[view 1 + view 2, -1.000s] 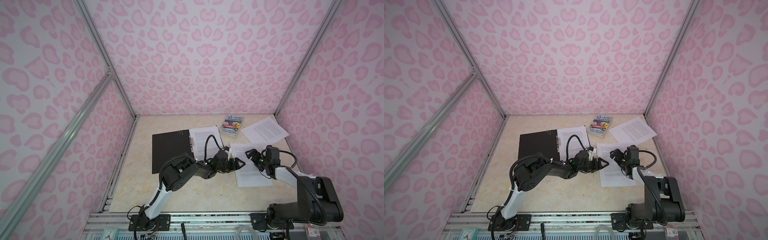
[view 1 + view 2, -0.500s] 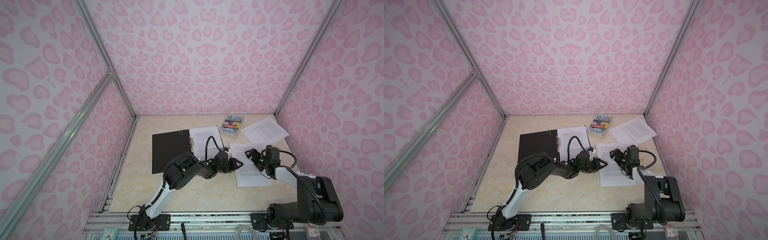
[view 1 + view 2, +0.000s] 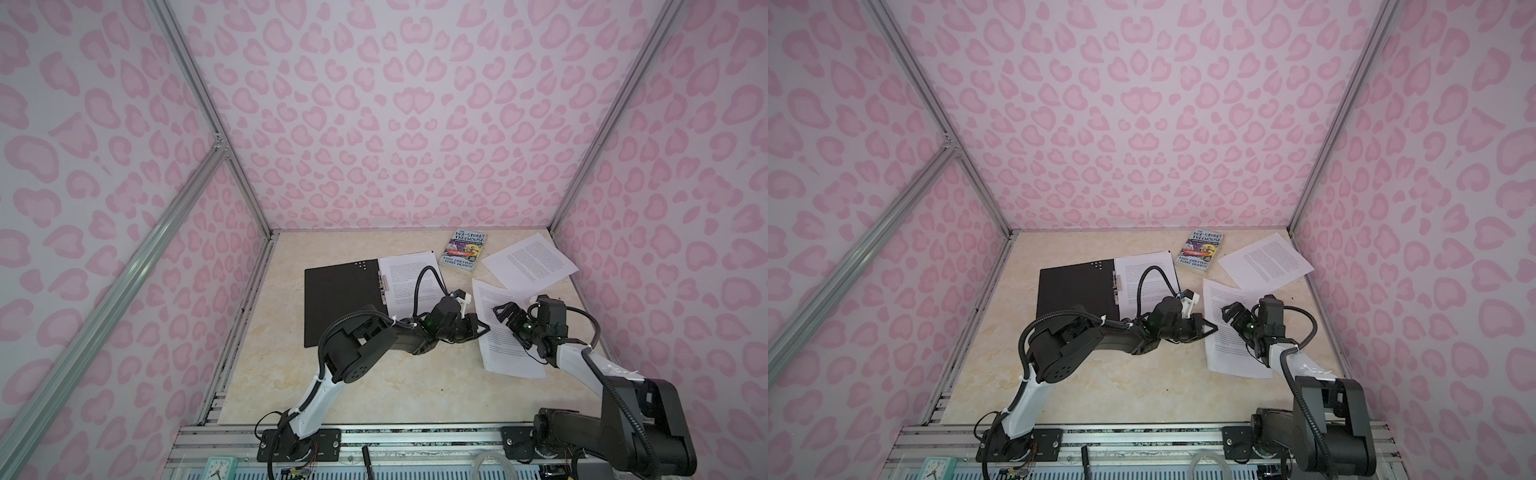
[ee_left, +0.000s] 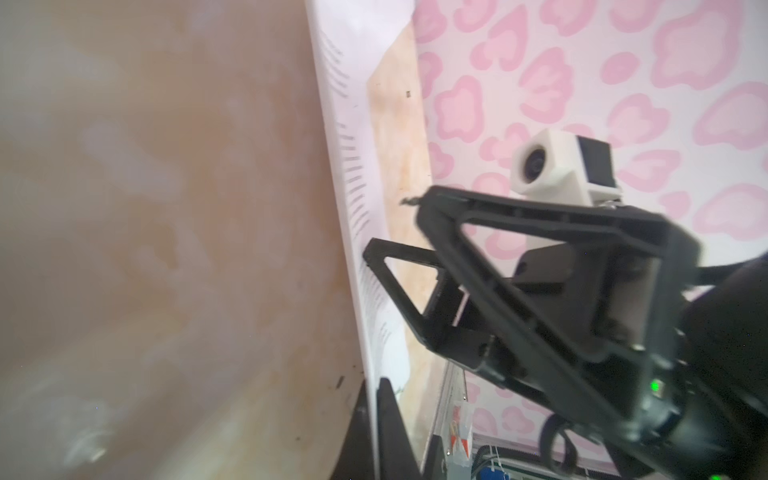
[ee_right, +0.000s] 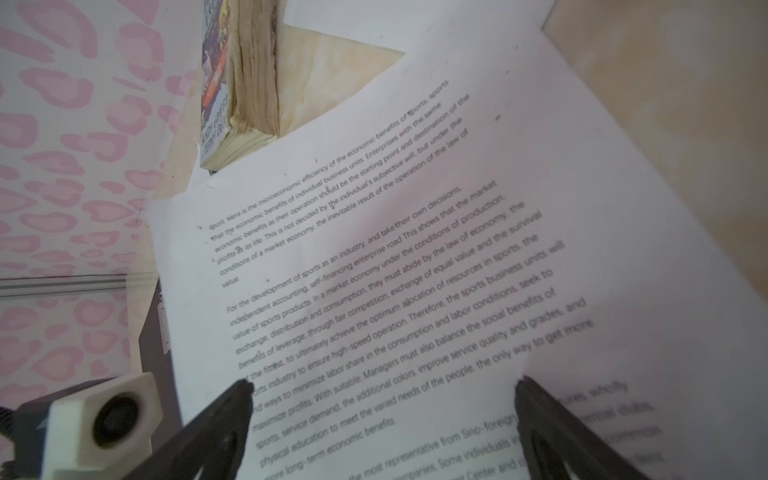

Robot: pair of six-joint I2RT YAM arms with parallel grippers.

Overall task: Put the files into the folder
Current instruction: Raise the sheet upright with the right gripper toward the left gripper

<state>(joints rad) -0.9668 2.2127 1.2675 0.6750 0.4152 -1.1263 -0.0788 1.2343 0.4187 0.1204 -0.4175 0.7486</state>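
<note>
From my console this reads as a robotics lab test cell: pink-patterned panels (image 3: 374, 124) on aluminium struts (image 3: 193, 83) box in a beige tabletop (image 3: 395, 390), with my left arm (image 3: 320, 395) and right arm (image 3: 577, 365) bolted to a slotted metal rail (image 3: 415, 434).

Pale walls (image 3: 374, 104) printed with pink heart-like blotches close in three sides. Silver aluminium struts (image 3: 194, 83) run along the corners. The floor here is a cream marbled tabletop (image 3: 415, 386), under soft, even light.
</note>
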